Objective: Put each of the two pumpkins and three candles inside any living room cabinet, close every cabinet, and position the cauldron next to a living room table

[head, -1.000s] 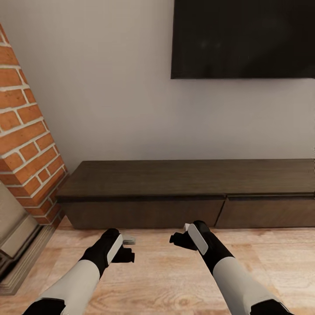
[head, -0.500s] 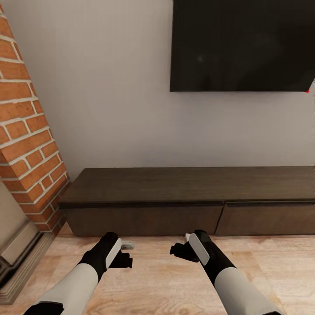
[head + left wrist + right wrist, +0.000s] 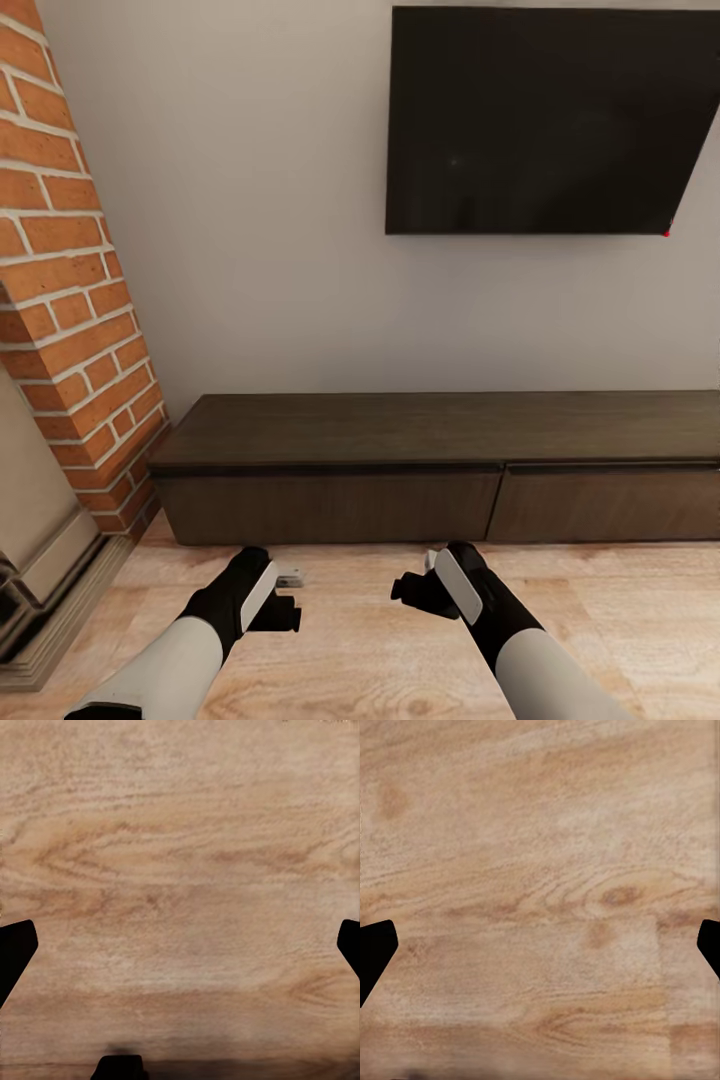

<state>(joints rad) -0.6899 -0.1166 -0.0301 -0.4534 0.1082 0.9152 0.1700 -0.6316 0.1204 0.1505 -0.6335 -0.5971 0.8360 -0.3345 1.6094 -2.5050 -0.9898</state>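
Note:
The long, low dark brown cabinet (image 3: 430, 430) stands against the wall ahead, and both of its visible drawer fronts (image 3: 330, 505) are closed flush. My left gripper (image 3: 285, 615) and right gripper (image 3: 408, 590) hang low over the wooden floor in front of it, short of the cabinet. In the left wrist view the gripper (image 3: 180, 945) is open, with bare floorboards between its fingertips (image 3: 16, 949). In the right wrist view the gripper (image 3: 540, 945) is open too, over bare floor. The pumpkins, candles, cauldron and table are out of view.
A large black TV (image 3: 540, 120) hangs on the pale wall above the cabinet. A red brick fireplace column (image 3: 70, 300) with a stepped stone hearth (image 3: 50, 600) stands at the left. Light wood flooring (image 3: 620, 610) runs in front of the cabinet.
The whole view has shifted: the cabinet sits lower and looks smaller, and more of the TV shows, so the camera has moved. Both arms keep the same pose, grippers empty.

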